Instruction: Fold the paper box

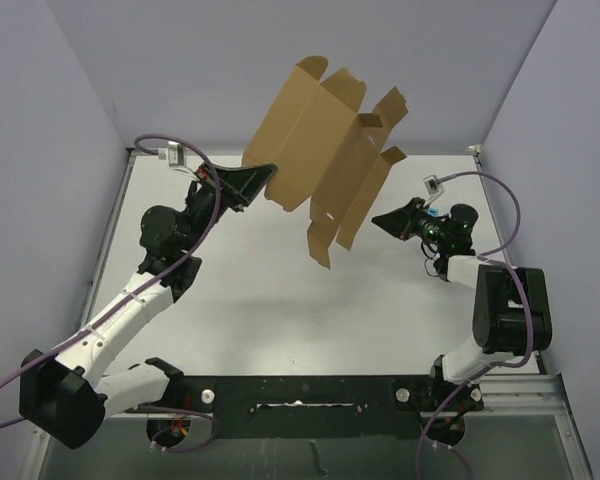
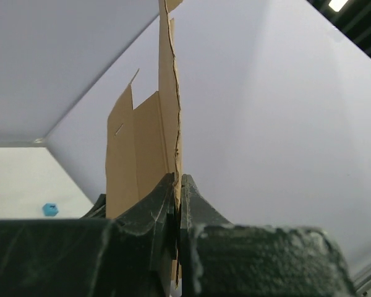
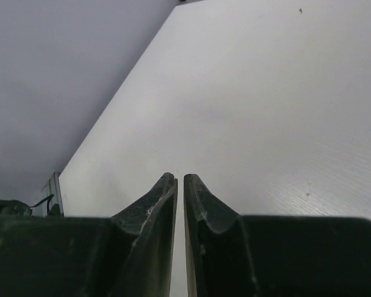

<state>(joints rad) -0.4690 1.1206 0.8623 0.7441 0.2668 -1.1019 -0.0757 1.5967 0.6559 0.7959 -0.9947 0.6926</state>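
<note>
The paper box (image 1: 325,150) is an unfolded brown cardboard sheet with flaps and slits, held up in the air and tilted over the back of the table. My left gripper (image 1: 270,172) is shut on its lower left edge. In the left wrist view the cardboard (image 2: 145,142) rises straight up from between the pinched jaws (image 2: 178,179). My right gripper (image 1: 377,220) hovers just right of the sheet's lower flaps. In the right wrist view its jaws (image 3: 180,178) stand almost together with a thin slit and nothing between them, and no cardboard shows.
The white table (image 1: 280,310) lies below, walled in by grey panels on the left, back and right. A tiny blue cube (image 2: 50,209) sits on the table in the left wrist view. The black base rail (image 1: 310,392) runs along the near edge.
</note>
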